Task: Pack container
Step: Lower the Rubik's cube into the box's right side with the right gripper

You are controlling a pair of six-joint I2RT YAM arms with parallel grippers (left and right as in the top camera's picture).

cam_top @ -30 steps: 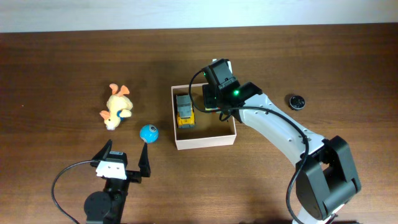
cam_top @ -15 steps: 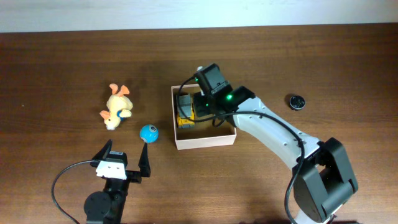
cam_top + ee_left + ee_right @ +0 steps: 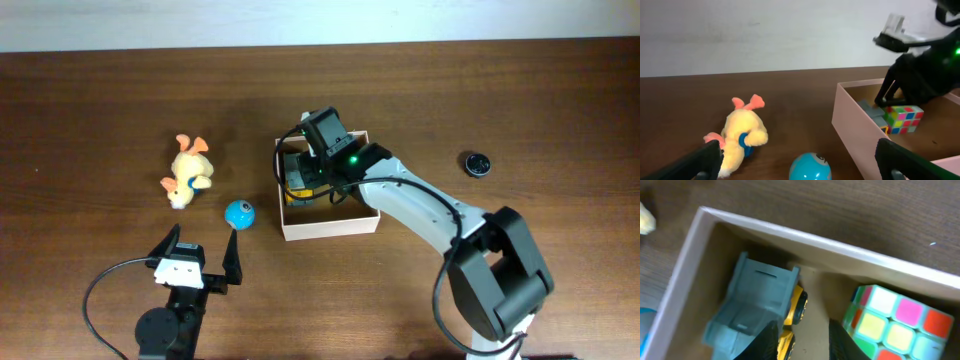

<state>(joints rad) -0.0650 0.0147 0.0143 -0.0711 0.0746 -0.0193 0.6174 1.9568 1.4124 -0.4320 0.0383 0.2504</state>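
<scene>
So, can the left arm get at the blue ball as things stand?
Probably yes. The blue ball lies on bare table just ahead of the open left gripper, with nothing between them. The plush duck and the container sit off to either side.

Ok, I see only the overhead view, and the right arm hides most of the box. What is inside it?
Observer: The right wrist view shows a toy truck, grey bed and yellow body, lying in a corner of the container.
Operator: Is there anything else inside?
Observer: Yes, a colour cube sits beside the truck, with a gap of bare floor between them.
Operator: Does the right gripper hold something?
Observer: It seems not. The right gripper is closing over the truck's yellow end, with nothing clamped.
</scene>
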